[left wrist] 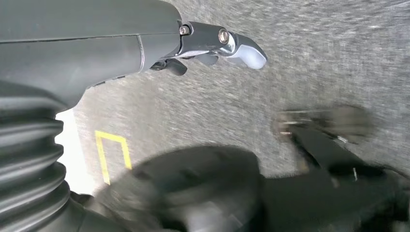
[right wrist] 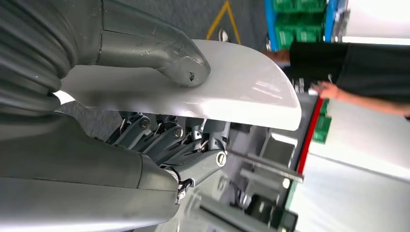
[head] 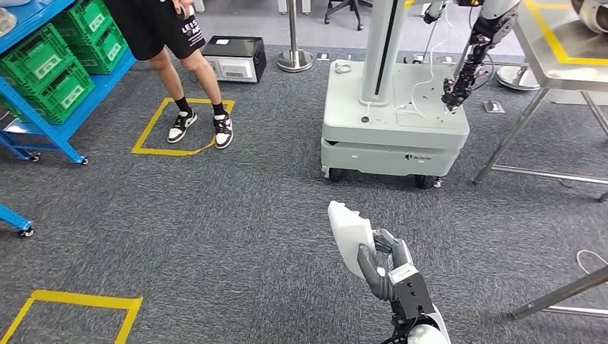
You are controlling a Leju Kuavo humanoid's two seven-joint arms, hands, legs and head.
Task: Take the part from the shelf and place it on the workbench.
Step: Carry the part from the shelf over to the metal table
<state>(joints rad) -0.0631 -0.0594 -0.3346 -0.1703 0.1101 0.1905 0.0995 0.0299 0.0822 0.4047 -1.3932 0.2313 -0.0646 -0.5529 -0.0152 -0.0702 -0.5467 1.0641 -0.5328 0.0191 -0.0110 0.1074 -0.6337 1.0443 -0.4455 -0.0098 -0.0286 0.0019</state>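
The right hand (head: 391,269) grasps the white part (head: 351,233), raised in front of the robot over the grey carpet (head: 236,215). In the right wrist view the thick grey thumb (right wrist: 179,63) presses on one broad face of the part (right wrist: 232,82), while the darker fingers (right wrist: 193,145) wrap against its other face, so the flat, curved-edged piece is clamped between them. In the head view the part stands roughly upright, its upper end above the fingers and tilted a little to the left.

The left hand (left wrist: 212,46) hangs over the carpet; its thumb tip and short dark fingers lie apart, with nothing between them, so it is released.

Ahead of the right hand stands a pale grey wheeled base (head: 394,122) with a white column, and another robot's dark arm (head: 469,61) hangs over its right side. To the right, the metal legs and edge of a tabletop (head: 552,50) come in, well apart from the part. On the far left is a blue shelf (head: 50,122) holding green crates (head: 50,72). Near it a person (head: 161,29) in black shorts stands with shoes on a yellow taped square (head: 179,125). Another yellow taped outline (head: 79,304) lies on the carpet at lower left.
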